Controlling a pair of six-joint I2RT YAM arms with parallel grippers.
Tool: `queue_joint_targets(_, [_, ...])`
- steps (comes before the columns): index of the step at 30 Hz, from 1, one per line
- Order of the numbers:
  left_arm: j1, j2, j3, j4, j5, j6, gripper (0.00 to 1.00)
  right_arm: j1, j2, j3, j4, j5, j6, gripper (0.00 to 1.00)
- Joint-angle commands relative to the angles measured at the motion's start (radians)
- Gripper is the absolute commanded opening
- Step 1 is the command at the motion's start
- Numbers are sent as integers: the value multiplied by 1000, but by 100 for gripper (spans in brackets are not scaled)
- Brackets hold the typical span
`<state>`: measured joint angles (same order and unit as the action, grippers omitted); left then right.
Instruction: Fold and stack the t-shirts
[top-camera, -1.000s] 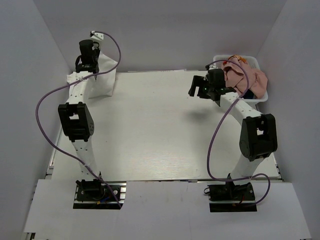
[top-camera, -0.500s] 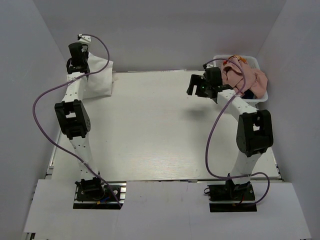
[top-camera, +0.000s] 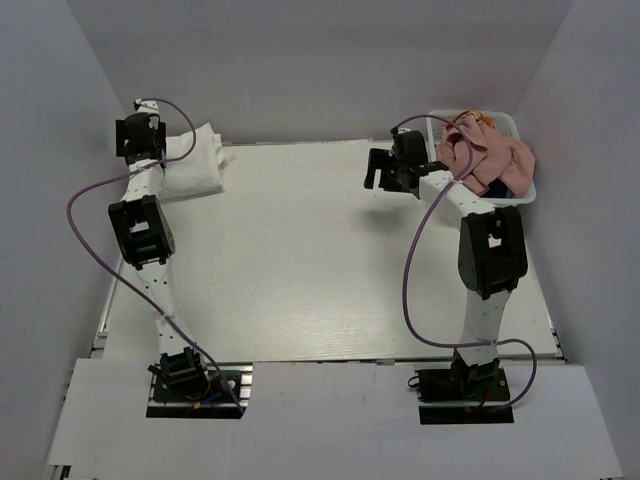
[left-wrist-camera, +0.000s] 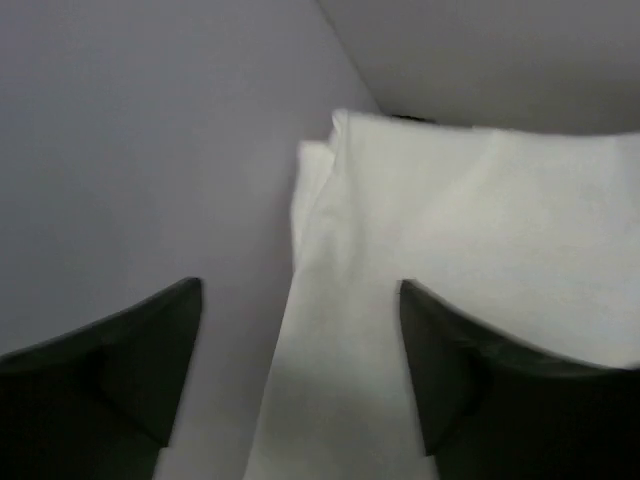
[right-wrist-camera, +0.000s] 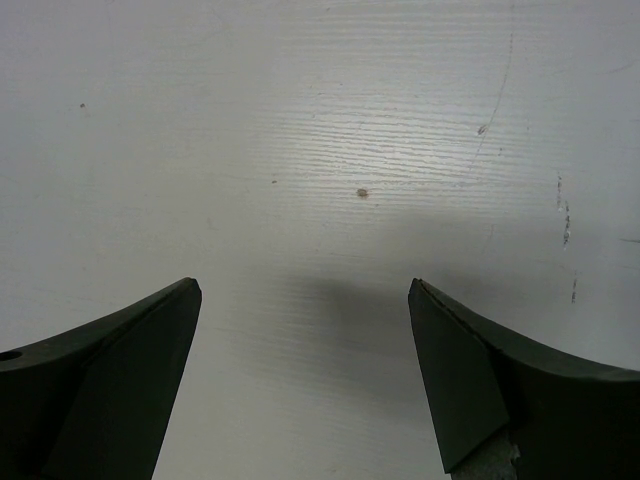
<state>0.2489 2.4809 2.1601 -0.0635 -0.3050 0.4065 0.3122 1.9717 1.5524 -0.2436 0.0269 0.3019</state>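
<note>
A folded white t-shirt (top-camera: 192, 160) lies at the table's back left corner, against the left wall. My left gripper (top-camera: 140, 140) hovers just left of it, open and holding nothing. In the left wrist view the white t-shirt (left-wrist-camera: 460, 230) fills the right half, and the left gripper (left-wrist-camera: 300, 287) stands open over its left edge. A crumpled pink t-shirt (top-camera: 500, 155) is heaped in the white basket (top-camera: 522, 196) at the back right. My right gripper (top-camera: 385, 175) hangs open just left of the basket, and in its wrist view the right gripper (right-wrist-camera: 303, 287) has only bare table below it.
Grey walls close in the table (top-camera: 320, 260) on the left, back and right. Purple cables loop from both arms. The left wall (left-wrist-camera: 130, 150) stands right beside the folded t-shirt.
My left gripper opened and let go of the white t-shirt, which now lies flat at the back left. The left arm swung left and down. The right gripper drifted slightly left.
</note>
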Motion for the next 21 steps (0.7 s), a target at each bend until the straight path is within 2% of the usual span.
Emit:
queue_joint_targets(1, [3,-24,43,100,-101,-44,100,13,15,54,-26,24,-18,90])
queue_joint_targets(6, [3,-53,33,91,-126,-133,100,27,12,63,-37,25,-29,90])
queue_joint_targets(12, [-19,-190,-35,27,-85,-264,100,47,-49,25,-22,18,-50,90])
queue_joint_targets(13, [-29,-215,-55,12,-36,-288,100,50,-69,15,-11,16,-52,90])
queue_joint_targets(15, [-30,-305,-135,-38,57,-372,100,53,-117,-38,15,4,-64,90])
queue_joint_targets(17, [-39,-382,-245,-64,128,-390,100,51,-184,-83,43,-11,-73,90])
queue_joint_targets(18, [-80,-474,-291,-55,144,-390,100,53,-204,-119,71,-16,-73,90])
queue_joint_targets(20, [-132,-566,-429,-26,133,-402,100,51,-282,-181,92,-16,-60,90])
queue_joint_targets(21, [-199,-608,-463,-25,85,-429,100,53,-302,-228,118,-16,-49,90])
